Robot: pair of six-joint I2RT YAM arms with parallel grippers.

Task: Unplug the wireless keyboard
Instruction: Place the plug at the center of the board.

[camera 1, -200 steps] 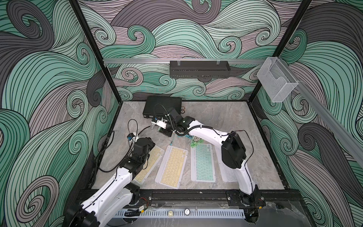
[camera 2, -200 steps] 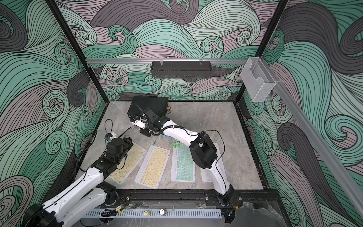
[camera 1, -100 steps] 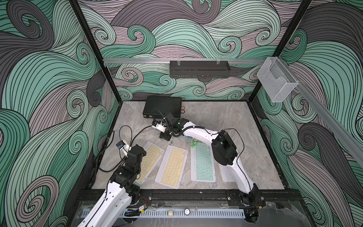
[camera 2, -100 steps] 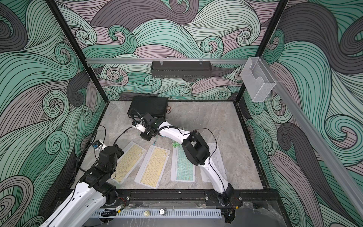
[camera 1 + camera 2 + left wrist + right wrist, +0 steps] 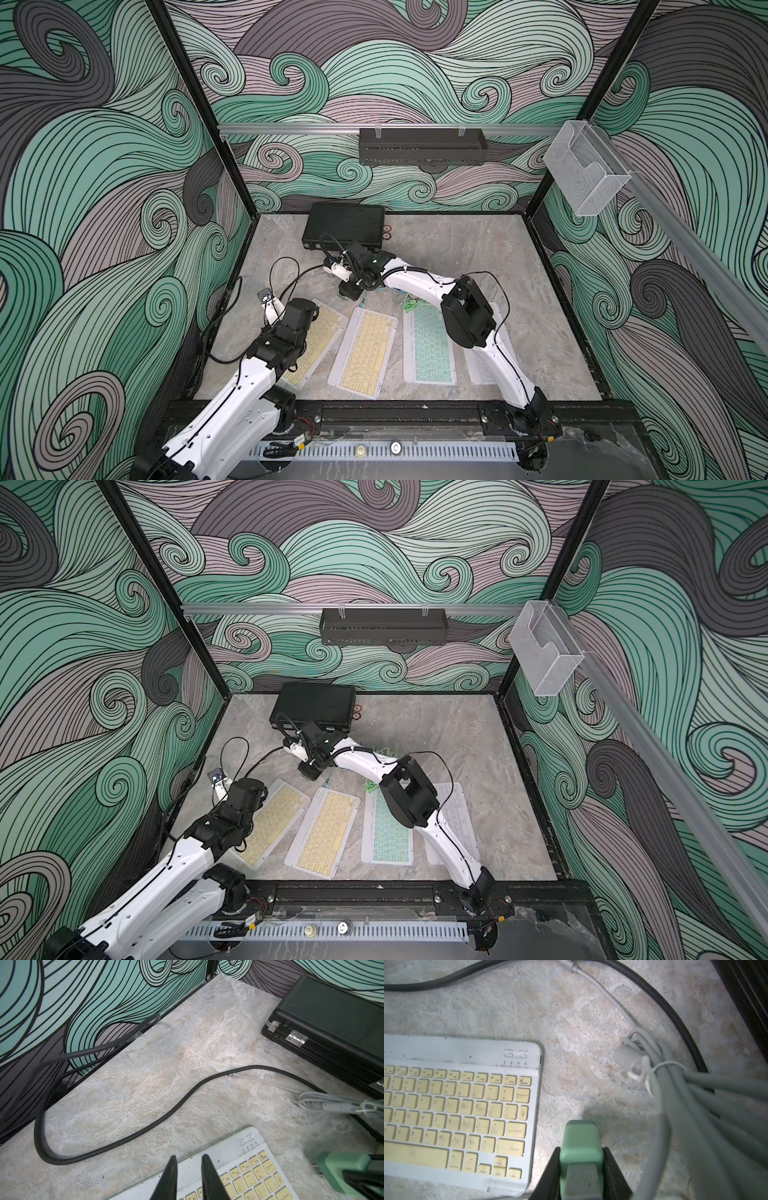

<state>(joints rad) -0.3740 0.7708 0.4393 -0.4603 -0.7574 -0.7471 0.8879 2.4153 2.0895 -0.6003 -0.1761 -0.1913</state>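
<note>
Firstly, in both top views four keyboards lie in a row: left yellow keyboard [image 5: 322,345], middle yellow keyboard [image 5: 365,353], teal keyboard [image 5: 430,349], white keyboard [image 5: 478,370]. Only the left wrist view shows the left gripper [image 5: 189,1156] fingers: slightly apart, empty, over the left yellow keyboard. The right wrist view shows the right gripper [image 5: 581,1148] clamping one green plug [image 5: 581,1136], beside that keyboard, not touching

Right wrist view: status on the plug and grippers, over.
Left gripper open, empty. Right gripper shut on green plug, apart from yellow keyboard. Grey cable bundle close beside the plug.
</note>
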